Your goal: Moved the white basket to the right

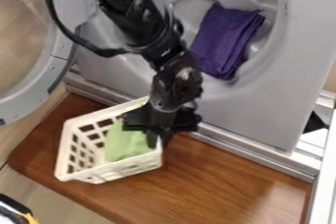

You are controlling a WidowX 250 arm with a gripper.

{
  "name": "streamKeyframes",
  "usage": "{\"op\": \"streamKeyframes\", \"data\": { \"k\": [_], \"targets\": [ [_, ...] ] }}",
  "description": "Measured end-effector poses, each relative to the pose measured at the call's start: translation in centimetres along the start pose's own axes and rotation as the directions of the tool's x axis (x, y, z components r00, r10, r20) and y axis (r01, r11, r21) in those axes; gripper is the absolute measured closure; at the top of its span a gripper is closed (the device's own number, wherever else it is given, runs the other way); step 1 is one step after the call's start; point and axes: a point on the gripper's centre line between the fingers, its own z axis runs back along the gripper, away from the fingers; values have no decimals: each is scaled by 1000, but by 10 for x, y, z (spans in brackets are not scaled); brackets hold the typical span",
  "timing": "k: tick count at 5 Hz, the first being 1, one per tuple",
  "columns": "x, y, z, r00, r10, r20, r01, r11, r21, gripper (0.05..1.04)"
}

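The black gripper points down at the right end of the white basket, its two fingers close together on either side of that wall. It is shut on the basket's right rim. The basket stands on the brown wooden surface, left of the middle of the view, and has a lattice of square holes in its walls. A light green cloth lies inside, partly hidden by the gripper and the basket's near wall.
Behind the basket stands a grey toy washing machine with a purple cloth in its drum. Its round door hangs open at the left. The wooden board extends right of the basket, up to a white frame.
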Motion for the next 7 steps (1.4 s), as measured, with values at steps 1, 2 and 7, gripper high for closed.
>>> {"op": "streamKeyframes", "data": {
  "k": [1, 2, 7],
  "targets": [
    [-6, -14, 30, 1000, -19, 16, 20, 999, -32, 992],
    [-18, -35, 47, 997, -76, 26, 77, 995, -57, 992],
    [-74, -110, 13, 983, -178, -44, 174, 980, -95, 960]
  ]
}}
